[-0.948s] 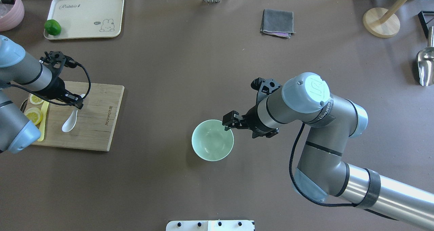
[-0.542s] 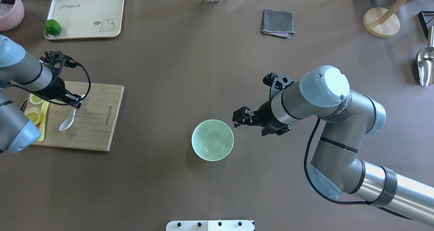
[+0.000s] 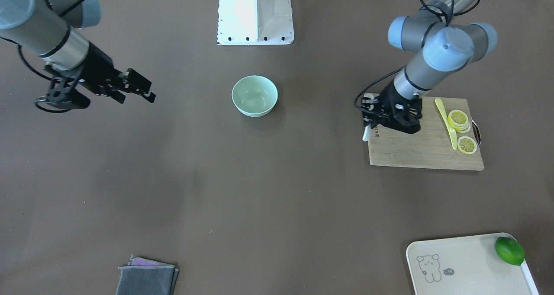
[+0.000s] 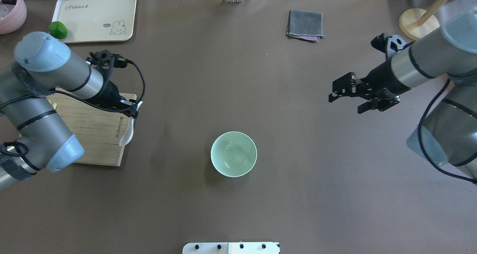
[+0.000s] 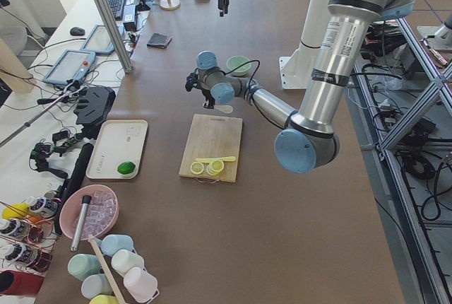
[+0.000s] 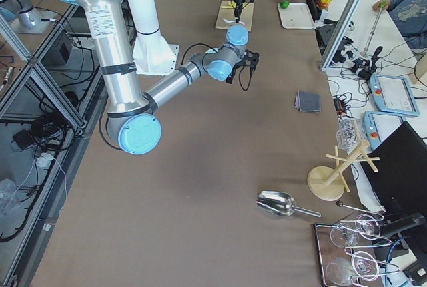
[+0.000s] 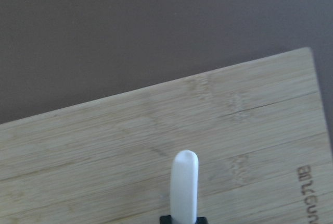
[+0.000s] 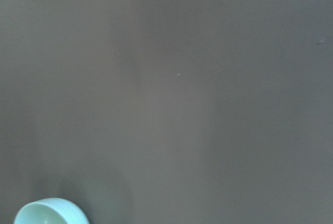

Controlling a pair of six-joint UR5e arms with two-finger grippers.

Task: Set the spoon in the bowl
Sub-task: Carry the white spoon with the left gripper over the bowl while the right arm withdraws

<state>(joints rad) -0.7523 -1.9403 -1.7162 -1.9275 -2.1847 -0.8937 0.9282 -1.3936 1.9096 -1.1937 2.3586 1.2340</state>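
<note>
The pale mint-green bowl (image 4: 233,154) stands upright and empty at the table's middle; it also shows in the front view (image 3: 254,95) and at the bottom left corner of the right wrist view (image 8: 49,212). My left gripper (image 4: 132,111) is shut on the white spoon (image 4: 130,134) and holds it above the right edge of the wooden cutting board (image 4: 97,135), scoop hanging down. The spoon's handle tip (image 7: 184,187) shows over the board in the left wrist view. In the front view the spoon (image 3: 365,133) hangs under the left gripper (image 3: 373,121). My right gripper (image 4: 331,96) is open and empty, far right of the bowl.
Lemon slices (image 3: 458,120) and a slim yellow knife (image 3: 446,117) lie on the board's far side. A cream tray (image 4: 93,17) with a green lime (image 4: 58,29) sits back left. A grey cloth (image 4: 305,25), a wooden stand (image 4: 419,25) and a metal scoop (image 4: 467,73) lie at the back right.
My left gripper has lifted the spoon off the board and carried it right to the board's edge. My right arm has drawn back to the right, away from the bowl.
</note>
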